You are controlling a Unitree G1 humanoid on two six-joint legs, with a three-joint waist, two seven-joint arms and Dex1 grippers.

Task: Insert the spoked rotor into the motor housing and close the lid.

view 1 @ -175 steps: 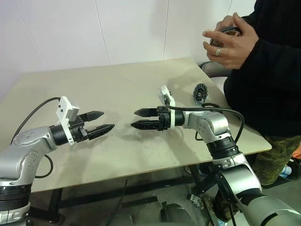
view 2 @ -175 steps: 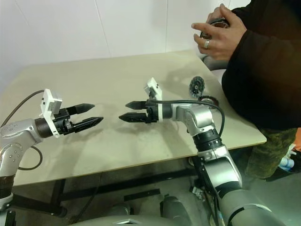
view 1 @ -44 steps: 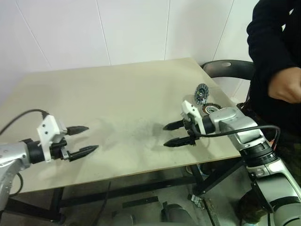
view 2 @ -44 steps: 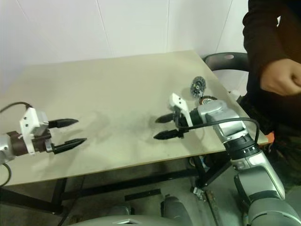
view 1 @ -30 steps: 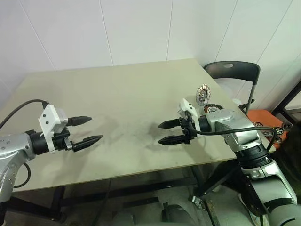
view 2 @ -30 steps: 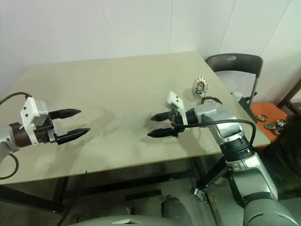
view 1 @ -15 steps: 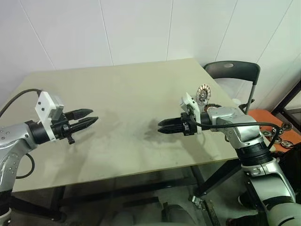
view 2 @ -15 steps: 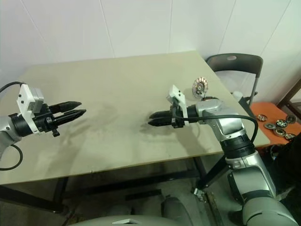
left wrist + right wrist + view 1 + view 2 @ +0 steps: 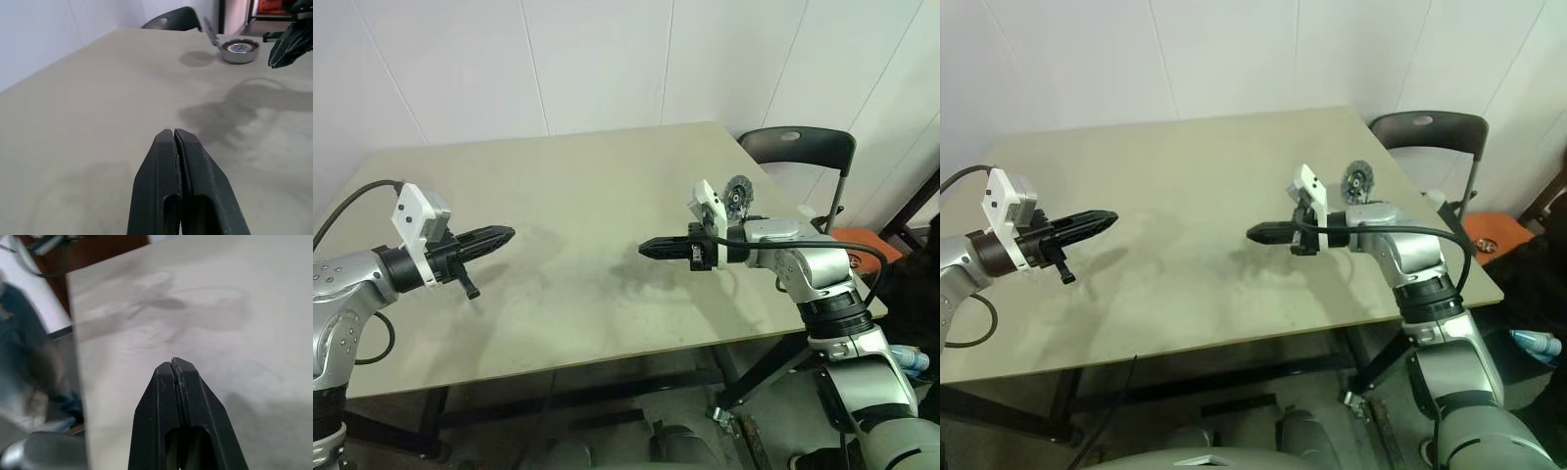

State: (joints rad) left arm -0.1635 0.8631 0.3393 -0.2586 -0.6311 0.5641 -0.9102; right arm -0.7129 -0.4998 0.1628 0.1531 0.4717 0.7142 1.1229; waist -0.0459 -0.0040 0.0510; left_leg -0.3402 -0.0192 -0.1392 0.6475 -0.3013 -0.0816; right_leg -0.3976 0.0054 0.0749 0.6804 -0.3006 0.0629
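Grippers first: my left gripper (image 9: pixel 505 234) and right gripper (image 9: pixel 646 247) are both pinched shut on nothing. Shallow round metal motor housing (image 9: pixel 239 51) sits near the beige table's (image 9: pixel 578 196) far right edge, thin dark open lid standing upright beside it. I'd reopen my right fingers before reaching.

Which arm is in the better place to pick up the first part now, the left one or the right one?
Probably the right. The right gripper hovers, fingers shut, near the motor housing at the table's right edge. The left gripper is far across.
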